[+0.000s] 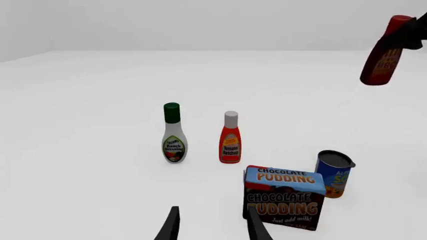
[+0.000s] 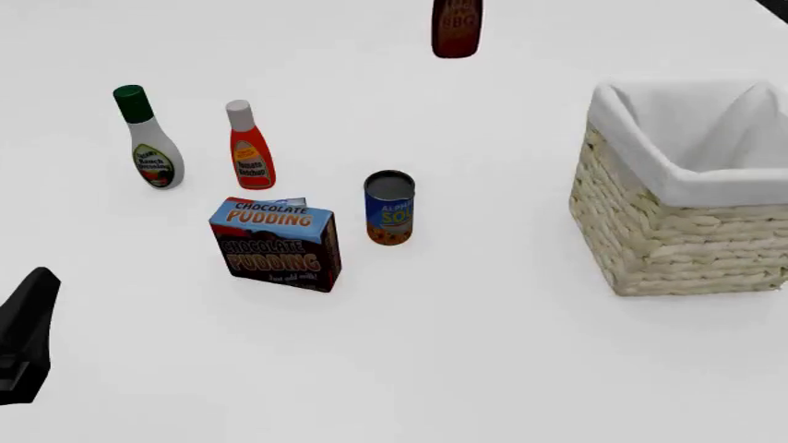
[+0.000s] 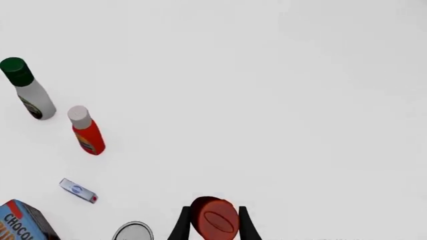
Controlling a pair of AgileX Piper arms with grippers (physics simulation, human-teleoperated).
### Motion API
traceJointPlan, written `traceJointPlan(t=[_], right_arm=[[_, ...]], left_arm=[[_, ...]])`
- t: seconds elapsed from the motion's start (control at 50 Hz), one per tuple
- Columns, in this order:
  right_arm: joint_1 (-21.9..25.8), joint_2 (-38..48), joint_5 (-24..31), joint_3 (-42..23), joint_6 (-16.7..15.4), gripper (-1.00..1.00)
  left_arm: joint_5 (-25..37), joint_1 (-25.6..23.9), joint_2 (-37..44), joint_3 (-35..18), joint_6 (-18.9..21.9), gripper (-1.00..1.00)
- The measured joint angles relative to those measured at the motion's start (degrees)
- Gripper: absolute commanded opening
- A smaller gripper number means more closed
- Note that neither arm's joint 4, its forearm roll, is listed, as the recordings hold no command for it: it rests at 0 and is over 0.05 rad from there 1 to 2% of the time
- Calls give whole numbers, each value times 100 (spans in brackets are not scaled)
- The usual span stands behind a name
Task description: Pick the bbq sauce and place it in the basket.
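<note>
The bbq sauce (image 2: 456, 28), a dark brown bottle with a red cap, hangs in the air above the far middle of the table, cut off by the top edge of the front view. In the right wrist view my right gripper (image 3: 213, 210) is shut on it, with its red cap (image 3: 213, 218) between the two fingers. The left wrist view shows the bottle (image 1: 383, 55) held aloft and tilted. The wicker basket (image 2: 665, 240) with its white lining stands at the right. My left gripper (image 1: 212, 227) is open and empty, low at the near left (image 2: 25, 341).
On the table stand a white bottle with a green cap (image 2: 150, 138), an orange-red bottle with a white cap (image 2: 249, 148), a chocolate pudding box (image 2: 277, 242) and a blue soup can (image 2: 389, 208). A small blue-white box (image 3: 78, 190) lies behind the pudding box.
</note>
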Motion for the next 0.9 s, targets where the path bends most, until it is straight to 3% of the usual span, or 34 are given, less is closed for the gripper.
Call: traceJointPlan(t=[0.4, 0.9], right_arm=[[-202, -589, 261, 84, -209, -100], [-706, -1538, 253, 816, -277, -100]], left_arm=[[0, 0, 0, 0, 0, 100], [0, 0, 0, 0, 0, 100]])
